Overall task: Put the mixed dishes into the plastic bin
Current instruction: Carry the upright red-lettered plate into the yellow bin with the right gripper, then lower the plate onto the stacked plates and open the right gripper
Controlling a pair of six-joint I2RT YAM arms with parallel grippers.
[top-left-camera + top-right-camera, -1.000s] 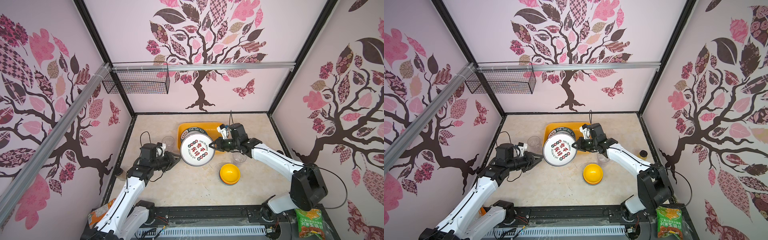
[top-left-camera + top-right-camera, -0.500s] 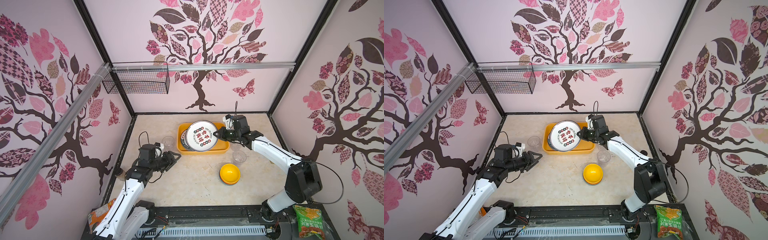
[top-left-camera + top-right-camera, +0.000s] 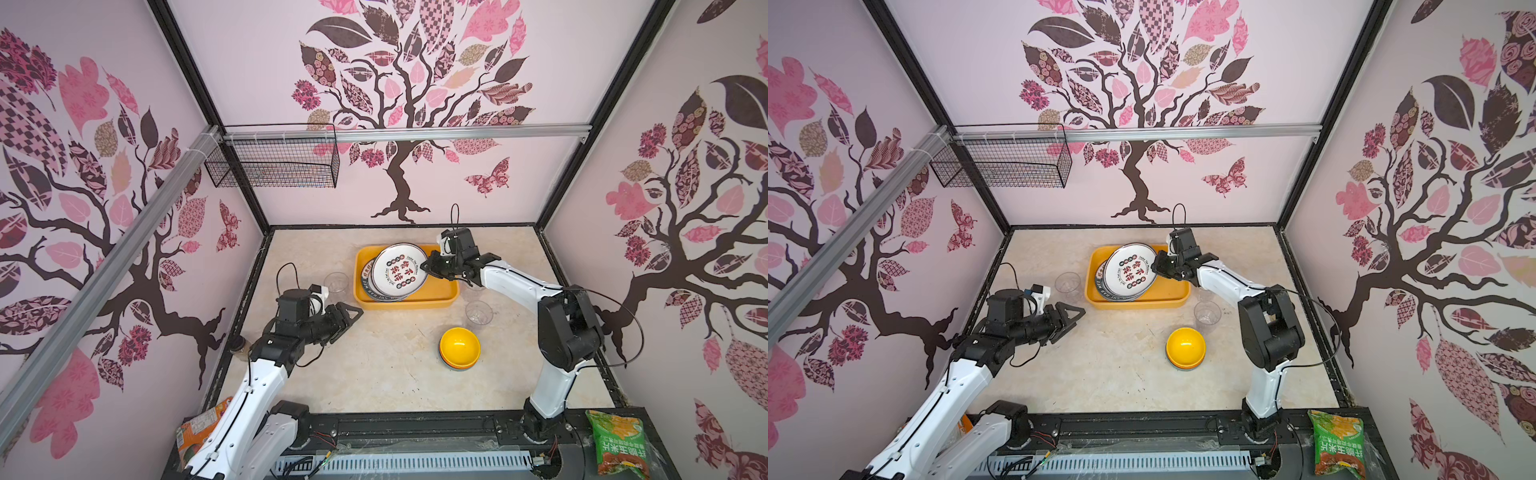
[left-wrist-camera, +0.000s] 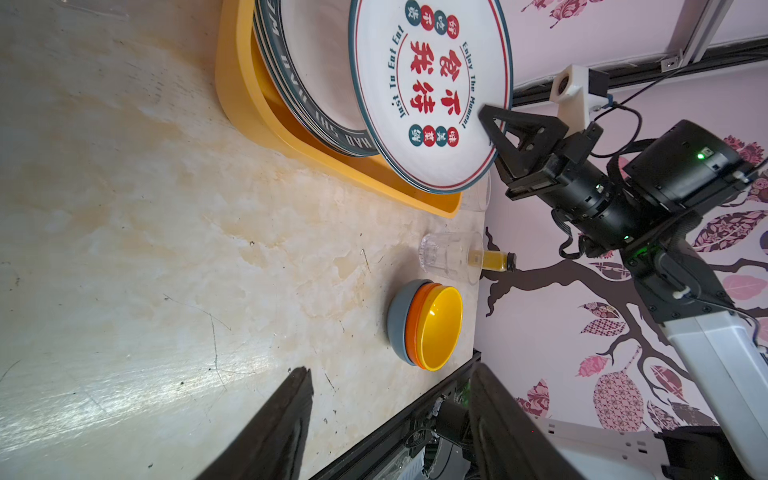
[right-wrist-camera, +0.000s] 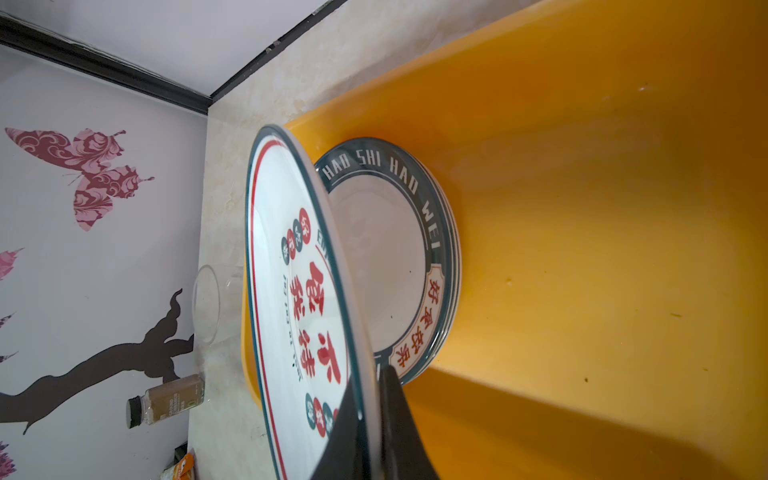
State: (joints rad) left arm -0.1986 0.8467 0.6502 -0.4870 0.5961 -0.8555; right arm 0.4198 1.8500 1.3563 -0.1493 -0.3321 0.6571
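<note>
My right gripper [image 3: 426, 266] is shut on the rim of a white plate [image 3: 399, 270] with red characters. It holds the plate tilted over a stack of dark-rimmed plates [image 5: 386, 257] lying in the yellow plastic bin [image 3: 407, 302]. In the right wrist view both fingers pinch the plate's edge [image 5: 370, 382]. My left gripper [image 3: 353, 311] stands open and empty over the table, left of the bin's front corner. Nested yellow, orange and blue bowls [image 3: 459, 347] sit in front of the bin. One clear tumbler [image 3: 336, 282] stands left of the bin, another tumbler [image 3: 478, 312] at its front right.
A black wire basket [image 3: 272, 166] hangs on the back-left rail. A capped bottle [image 3: 240, 345] stands by the left wall and an amber bottle [image 4: 494, 262] by the right wall. Snack bags lie at the front right [image 3: 619, 444] and front left [image 3: 199, 428].
My right gripper has carried the plate back from in front of the bin to over the stack inside it. My left gripper has opened and now stands apart from the plate.
</note>
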